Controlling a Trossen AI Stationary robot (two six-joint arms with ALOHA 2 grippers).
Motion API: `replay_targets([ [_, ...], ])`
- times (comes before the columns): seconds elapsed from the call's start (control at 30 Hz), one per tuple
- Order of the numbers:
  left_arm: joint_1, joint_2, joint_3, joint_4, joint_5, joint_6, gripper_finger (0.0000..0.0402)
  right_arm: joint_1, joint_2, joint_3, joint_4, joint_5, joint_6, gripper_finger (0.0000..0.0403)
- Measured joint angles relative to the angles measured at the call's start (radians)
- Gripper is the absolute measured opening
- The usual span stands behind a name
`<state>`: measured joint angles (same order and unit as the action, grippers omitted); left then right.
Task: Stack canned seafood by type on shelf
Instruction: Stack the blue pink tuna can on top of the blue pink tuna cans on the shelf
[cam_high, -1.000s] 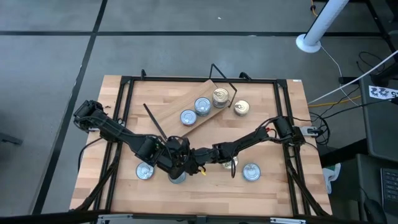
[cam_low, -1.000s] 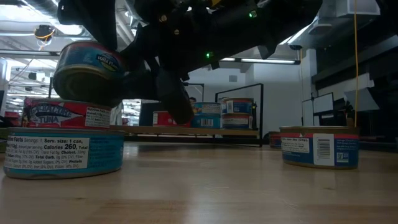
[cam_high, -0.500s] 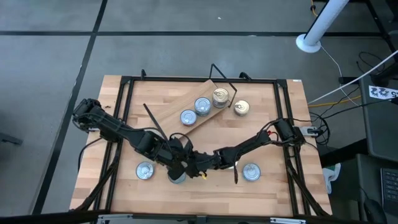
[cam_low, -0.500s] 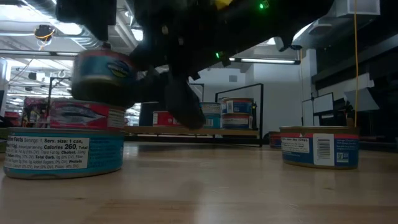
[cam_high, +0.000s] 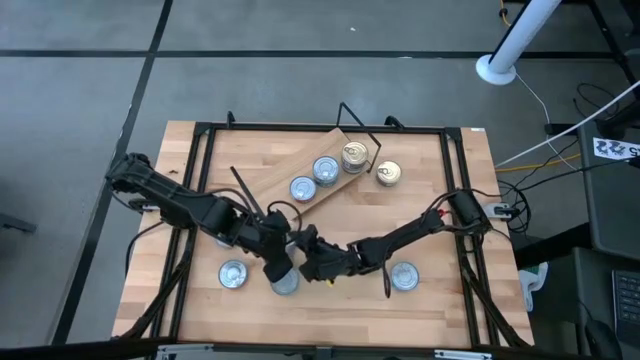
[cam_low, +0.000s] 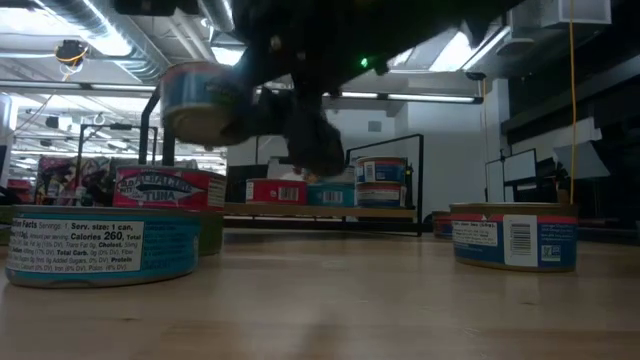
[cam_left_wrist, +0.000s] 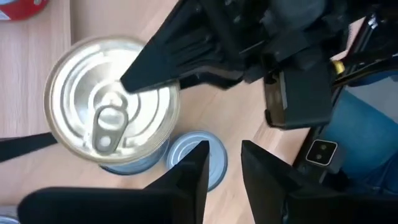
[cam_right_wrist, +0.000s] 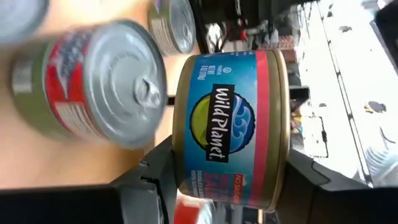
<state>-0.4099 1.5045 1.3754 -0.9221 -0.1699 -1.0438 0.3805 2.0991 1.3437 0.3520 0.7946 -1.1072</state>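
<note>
The right gripper (cam_high: 312, 262) is clamped on a blue-label tin (cam_right_wrist: 230, 127) held in the air; the shelf (cam_high: 300, 175) lies beyond it. The left gripper (cam_high: 283, 250) hovers close, fingers apart.

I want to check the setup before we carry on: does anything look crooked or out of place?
The shelf lies askew, diagonal to the edges of the table. One gold-lidded tin sits on the table just off the shelf's end. No spill or damage shows.
</note>
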Motion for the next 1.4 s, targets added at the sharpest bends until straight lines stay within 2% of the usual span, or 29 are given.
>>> replay_targets([
  [0.17, 0.000, -0.004, 0.000, 0.000, -0.007, 0.032, 0.0082, 0.009, -0.063, 0.000, -0.129, 0.125, 0.003, 0.0178],
  [0.3, 0.000, -0.007, 0.000, 0.000, -0.017, 0.063, 0.0080, 0.005, -0.116, 0.001, -0.298, 0.259, 0.058, 0.0178],
  [0.5, 0.000, -0.011, 0.000, -0.001, -0.063, 0.127, 0.0078, 0.005, -0.196, 0.001, -0.551, 0.339, 0.191, 0.0178],
  [0.73, 0.001, -0.011, 0.000, -0.001, -0.130, 0.195, 0.0068, -0.031, -0.291, 0.001, -0.898, 0.338, 0.476, 0.0180],
  [0.97, 0.041, -0.011, 0.000, -0.001, -0.174, 0.286, 0.0065, -0.134, -0.389, 0.001, -1.193, 0.329, 0.732, 0.0182],
  [1.4, 0.220, -0.011, 0.000, -0.001, -0.177, 0.583, 0.0067, -0.477, -0.421, 0.001, -1.163, 0.019, 0.680, 0.0184],
])
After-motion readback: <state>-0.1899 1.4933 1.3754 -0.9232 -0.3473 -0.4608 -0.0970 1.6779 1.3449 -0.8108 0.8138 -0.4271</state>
